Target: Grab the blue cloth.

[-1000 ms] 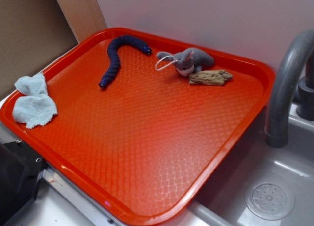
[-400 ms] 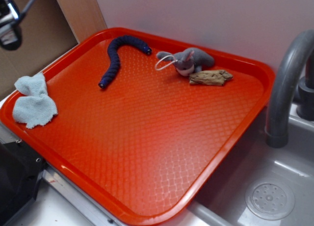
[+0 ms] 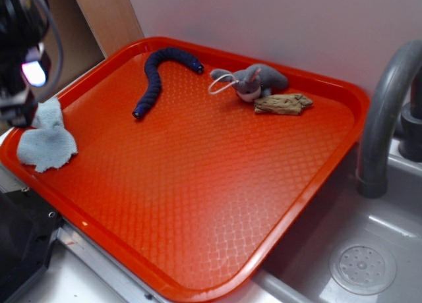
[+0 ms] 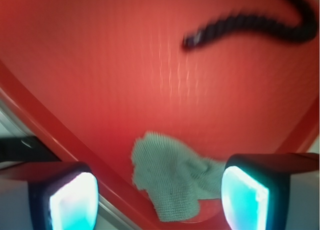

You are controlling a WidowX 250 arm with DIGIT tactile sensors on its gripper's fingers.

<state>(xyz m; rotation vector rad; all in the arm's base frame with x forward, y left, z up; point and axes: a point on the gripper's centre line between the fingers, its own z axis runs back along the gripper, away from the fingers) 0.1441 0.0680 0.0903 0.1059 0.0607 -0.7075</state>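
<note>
At the far left of the red tray (image 3: 217, 184), the pincer (image 4: 160, 197) has come down low. A moment ago it was only peeking in at the top corner, and before that it was not there at all. Now it hangs right over the blue cloth (image 3: 45, 141). Its two fingers (image 4: 247, 195) are spread wide, and nothing is in them yet. From the wrist view, the blue cloth lies just below and between the fingers, bunched up by the tray's edge. So I think the reaching part is almost done. Next it likely needs to drop a bit more and pinch.

Now the count, going left to right. There is one blue cloth under the pincer. Off to the right of the pincer is one dark blue snake toy (image 3: 158, 76). Farther right is one grey plush animal (image 3: 256, 81). Just past that is one brown lumpy thing (image 3: 282, 104). Far right, off the tray, is one grey tap (image 3: 386, 112) over a sink (image 3: 369, 250).
</note>
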